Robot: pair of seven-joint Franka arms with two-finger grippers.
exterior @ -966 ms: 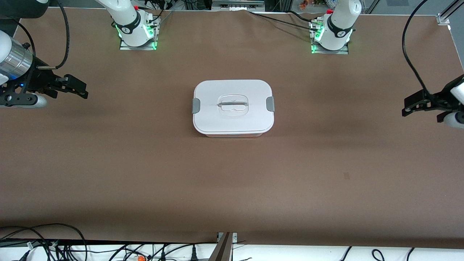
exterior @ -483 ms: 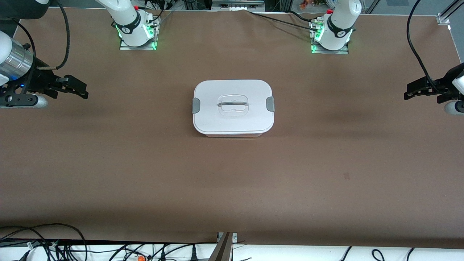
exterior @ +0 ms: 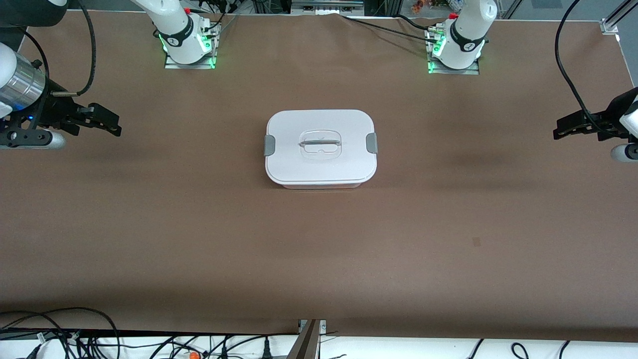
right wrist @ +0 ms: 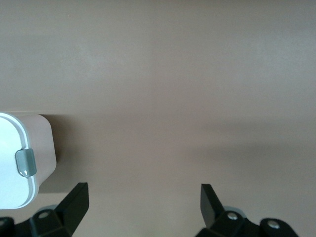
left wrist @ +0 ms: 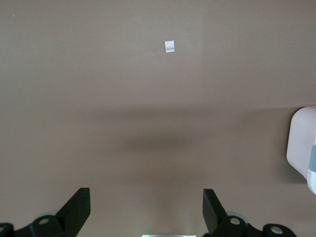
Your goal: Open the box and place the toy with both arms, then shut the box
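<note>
Since a second ago my left gripper (exterior: pixel 565 133) has moved slightly at its end of the table (exterior: pixel 199 239). Going across, I see the right gripper (exterior: pixel 110 125) over its own end, fingers apart, empty; the box (exterior: pixel 320 148) mid-table, lid clipped on; then the left gripper, fingers apart, empty.

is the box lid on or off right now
On. The white lid sits flat on the box, with both grey clips at its ends; neither arm is touching it.
</note>
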